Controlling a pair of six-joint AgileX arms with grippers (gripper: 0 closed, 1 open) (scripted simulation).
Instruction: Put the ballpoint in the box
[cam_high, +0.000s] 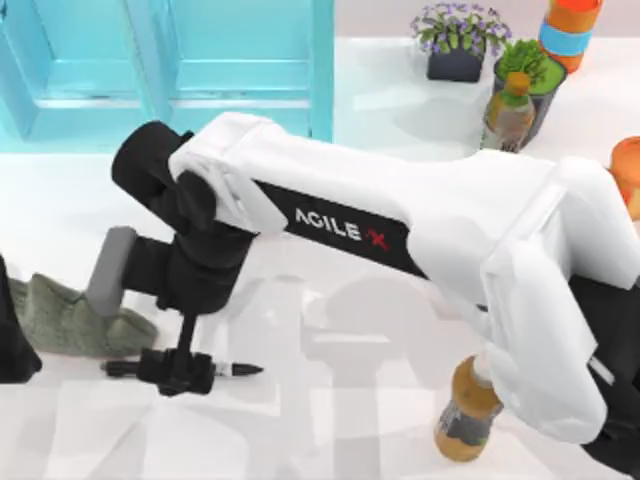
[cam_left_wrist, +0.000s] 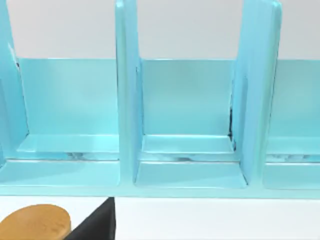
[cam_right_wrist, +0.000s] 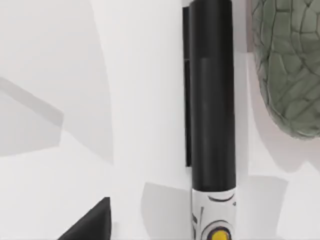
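Where the green rock (cam_high: 70, 315) ends on the white table (cam_high: 330, 430), our pen (cam_high: 235, 370) lies flat just below it, black pointed tip aimed away from the rock toward the table's right. Right gripper (cam_high: 178, 372) sits down over the pen's middle, fingers straddling the barrel; only the tip end and the black tail end stick out on either side. We cannot tell whether the fingers are pressing the barrel or merely standing around it. Right wrist view: black cap end (cam_right_wrist: 210, 95) runs long, then the white barrel (cam_right_wrist: 214, 215) with a yellow mark, rock's cracked green surface (cam_right_wrist: 290, 65) close beside it, pen resting on the table. Right arm (cam_high: 400, 230), white with AgileX lettering, reaches from the table's right side across to above the rock.

Box (cam_high: 170, 50), turquoise with upright dividers, stands well beyond the rock at the table's far edge; pen is not in it. Left wrist view faces the box's open compartments (cam_left_wrist: 187, 125), with an orange rounded thing (cam_left_wrist: 35, 225) at its lower edge. We cannot tell the left gripper's state.

Further from the rock, to the right: amber bottle (cam_high: 468, 410) near the front, another bottle (cam_high: 508, 112) by potted plants (cam_high: 458, 40) at the back.
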